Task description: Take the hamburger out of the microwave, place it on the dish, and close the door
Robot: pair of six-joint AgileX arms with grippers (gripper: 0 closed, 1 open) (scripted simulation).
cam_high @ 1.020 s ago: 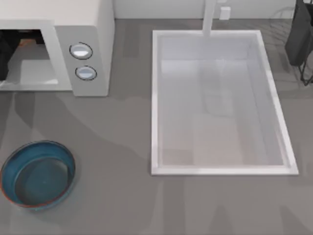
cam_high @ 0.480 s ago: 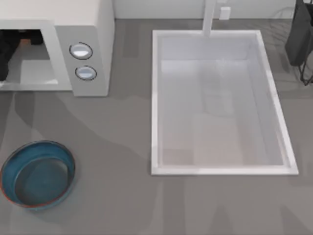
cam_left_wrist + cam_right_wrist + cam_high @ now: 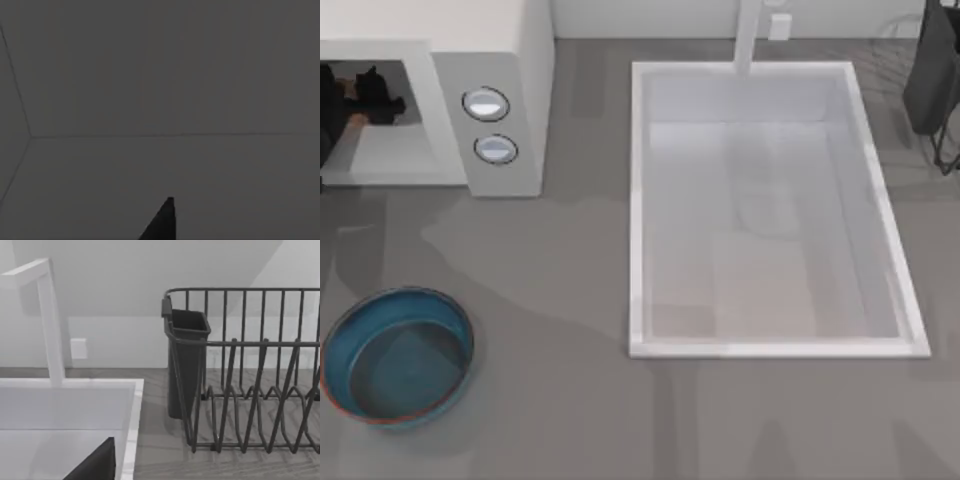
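The white microwave (image 3: 490,60) stands at the table's back left with its cavity open. My left gripper (image 3: 377,98) reaches into the cavity from the left. A tan sliver of the hamburger (image 3: 357,120) shows against its black fingers, and the gripper looks shut on it. The left wrist view is dark, with the tip of the left gripper (image 3: 164,224) before the cavity's inner walls. The teal dish (image 3: 462,335) sits on the table at the front left, with nothing in it. The door is out of view. My right gripper (image 3: 97,466) stays parked out of the top view, facing the sink's back right corner.
A white sink basin (image 3: 638,210) with a tap (image 3: 748,35) takes up the middle and right of the table. A dark wire dish rack (image 3: 250,390) with a black holder (image 3: 186,360) stands at the back right. Bare grey tabletop (image 3: 550,300) lies between dish and sink.
My left gripper has drawn back toward the front of the cavity and shows more. The tan hamburger patch has moved with it, forward and to the left.
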